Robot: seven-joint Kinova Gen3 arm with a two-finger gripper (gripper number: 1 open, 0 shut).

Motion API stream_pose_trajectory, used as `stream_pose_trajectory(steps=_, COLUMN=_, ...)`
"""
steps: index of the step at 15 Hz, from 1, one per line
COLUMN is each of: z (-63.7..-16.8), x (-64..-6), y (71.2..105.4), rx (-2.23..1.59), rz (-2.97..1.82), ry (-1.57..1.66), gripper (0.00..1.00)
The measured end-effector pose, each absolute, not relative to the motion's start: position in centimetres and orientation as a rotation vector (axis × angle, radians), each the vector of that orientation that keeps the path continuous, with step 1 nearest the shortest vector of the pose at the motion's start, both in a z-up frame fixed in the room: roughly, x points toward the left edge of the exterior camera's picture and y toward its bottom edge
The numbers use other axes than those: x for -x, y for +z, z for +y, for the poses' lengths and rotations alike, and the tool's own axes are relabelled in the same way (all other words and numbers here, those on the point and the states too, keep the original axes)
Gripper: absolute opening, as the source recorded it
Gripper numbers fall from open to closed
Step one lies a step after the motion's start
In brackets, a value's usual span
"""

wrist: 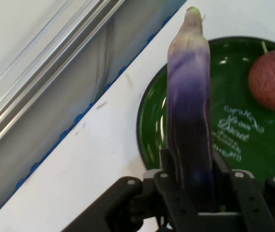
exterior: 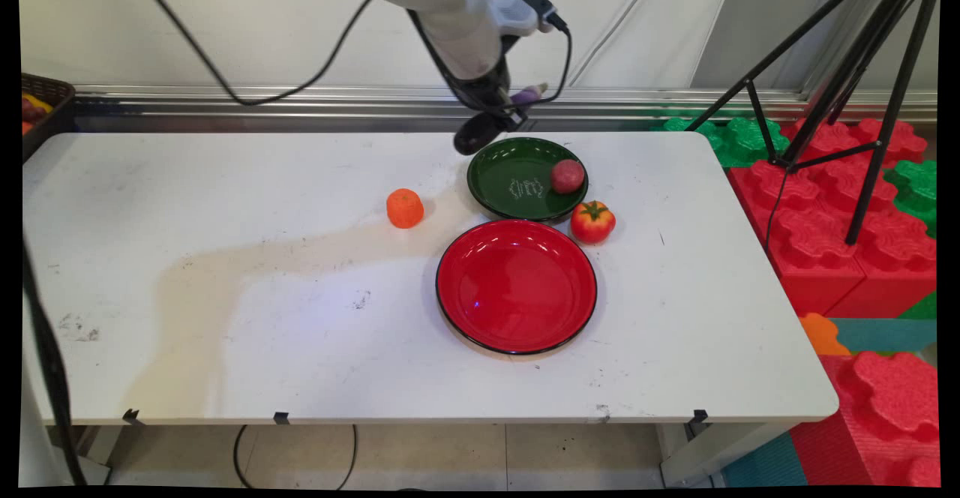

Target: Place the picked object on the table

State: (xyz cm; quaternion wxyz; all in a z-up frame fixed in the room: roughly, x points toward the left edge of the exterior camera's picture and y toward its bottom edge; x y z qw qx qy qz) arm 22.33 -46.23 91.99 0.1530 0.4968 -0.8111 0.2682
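My gripper (exterior: 496, 112) (wrist: 190, 166) is shut on a purple eggplant (wrist: 189, 96) (exterior: 480, 129), held in the air above the far left rim of the green plate (exterior: 517, 183) (wrist: 234, 140). The eggplant's pale stem end (exterior: 531, 93) sticks out to the right of the fingers. A dark red round fruit (exterior: 568, 175) (wrist: 271, 79) lies on the green plate's right side. A red plate (exterior: 517, 286) sits nearer the front, with nothing on it. A tomato (exterior: 592, 221) rests on the table between the two plates' right edges.
An orange fruit (exterior: 405, 208) sits on the table left of the green plate. A dark basket (exterior: 41, 112) stands at the far left corner. A black tripod (exterior: 840, 93) and red and green foam blocks (exterior: 847, 228) lie beyond the table's right edge.
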Motion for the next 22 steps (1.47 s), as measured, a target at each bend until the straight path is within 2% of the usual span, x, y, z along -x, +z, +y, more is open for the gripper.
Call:
stream_pose_trajectory(steps=4, z=-41.6, x=-24.4, y=93.8, rx=-1.422, rz=-2.325, ry=0.79, gripper=0.0)
stream_pose_trajectory(steps=9, z=-36.0, x=-27.1, y=94.4, rx=-1.421, rz=-2.37, ry=0.777, gripper=0.0)
stream_pose_trajectory(steps=17, z=-29.1, x=-32.1, y=93.2, rx=-1.488, rz=-2.44, ry=0.752, gripper=0.0)
stream_pose_trajectory(steps=22, z=-27.1, x=-34.6, y=91.8, rx=-1.461, rz=-2.531, ry=0.727, gripper=0.0)
